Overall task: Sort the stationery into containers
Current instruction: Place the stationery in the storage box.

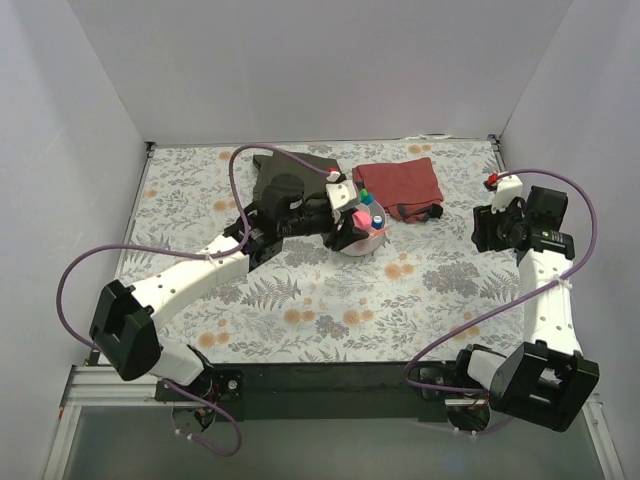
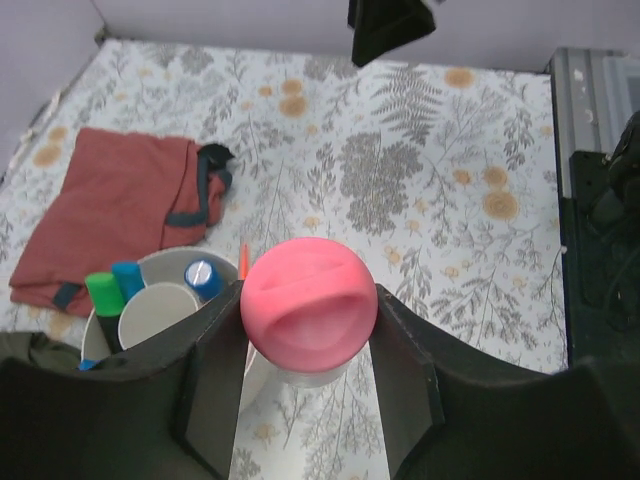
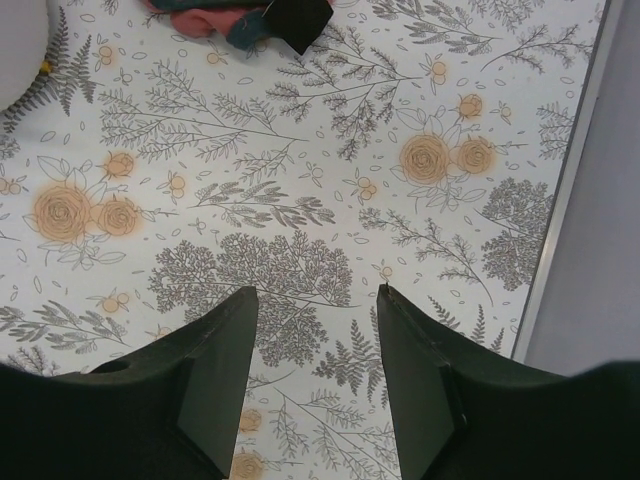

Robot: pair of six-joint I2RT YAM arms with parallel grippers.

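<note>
My left gripper (image 1: 350, 226) is shut on the fat pink tube (image 2: 308, 300), holding it upright beside the right rim of the round white bowl (image 2: 176, 258). The tube's pink cap also shows in the top view (image 1: 360, 217). In the bowl (image 1: 366, 243) stand a green-capped marker (image 2: 101, 293) and two blue-capped markers (image 2: 128, 278) (image 2: 203, 277). A thin orange pen (image 2: 243, 256) pokes up at the bowl's rim. My right gripper (image 3: 316, 293) is open and empty over bare table, far to the right of the bowl (image 1: 486, 228).
A folded red cloth (image 1: 399, 185) lies just behind and to the right of the bowl. A dark olive cloth (image 1: 299, 168) lies behind my left arm. White walls enclose the floral table (image 1: 330, 300) on three sides.
</note>
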